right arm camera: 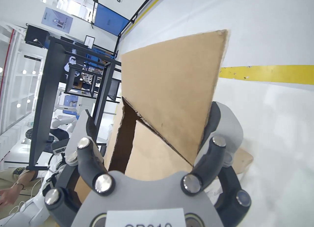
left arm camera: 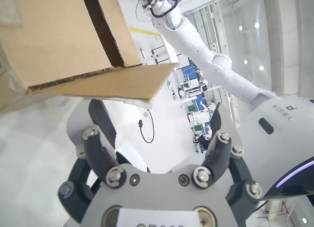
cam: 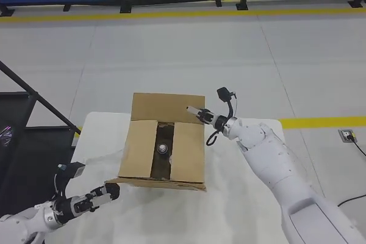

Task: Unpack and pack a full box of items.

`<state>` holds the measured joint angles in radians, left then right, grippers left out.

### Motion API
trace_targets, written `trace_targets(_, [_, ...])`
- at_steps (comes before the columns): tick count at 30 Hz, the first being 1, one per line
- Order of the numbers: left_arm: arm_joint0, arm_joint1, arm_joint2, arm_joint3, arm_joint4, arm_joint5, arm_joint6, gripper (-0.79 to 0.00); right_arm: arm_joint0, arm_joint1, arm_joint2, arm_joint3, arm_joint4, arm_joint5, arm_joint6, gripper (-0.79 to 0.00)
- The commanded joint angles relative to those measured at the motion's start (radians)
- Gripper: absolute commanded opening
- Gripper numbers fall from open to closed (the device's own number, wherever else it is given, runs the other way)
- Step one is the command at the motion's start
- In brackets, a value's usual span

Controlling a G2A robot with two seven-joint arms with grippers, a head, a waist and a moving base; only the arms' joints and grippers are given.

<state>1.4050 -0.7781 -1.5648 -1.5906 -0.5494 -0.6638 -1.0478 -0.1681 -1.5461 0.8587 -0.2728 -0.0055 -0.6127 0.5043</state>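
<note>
A brown cardboard box [cam: 188, 152] stands in the middle of the white table [cam: 250, 201]. Its two long flaps lie nearly closed, and a round dark and silver item [cam: 163, 148] shows through the gap between them. My left gripper [cam: 113, 191] hangs open just off the box's near left corner; in the left wrist view [left arm camera: 159, 120] the near flap [left arm camera: 110, 85] juts out just past its fingertips. My right gripper [cam: 194, 111] is open at the far right corner. In the right wrist view [right arm camera: 150, 112] the raised far flap [right arm camera: 169, 85] runs in between its fingers, close to one finger [right arm camera: 215, 120].
A black frame and dark cloth [cam: 12, 140] stand beside the table's left edge. White tabletop stretches in front of the box and to its right. The floor beyond carries a yellow line [cam: 317, 122].
</note>
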Motion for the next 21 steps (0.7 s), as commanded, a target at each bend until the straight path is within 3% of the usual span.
trace_targets(1, [-0.012,-0.004,0.013,0.002,-0.006,0.014,0.019,0.0,0.005,-0.002,0.009,0.018,0.018,-0.036,0.013,0.0])
trace_targets(9, [-0.039,-0.021,0.043,-0.016,0.088,0.075,0.207,0.0,0.01,0.009,0.044,0.053,0.068,-0.19,0.087,0.0])
trace_targets(17, [-0.067,-0.034,0.08,-0.035,0.178,0.129,0.294,0.0,-0.01,0.041,0.088,0.037,0.139,-0.4,0.237,0.0])
trace_targets(21, [-0.086,-0.042,0.104,-0.032,0.217,0.152,0.326,0.0,-0.029,0.062,0.106,-0.029,0.167,-0.4,0.304,0.0])
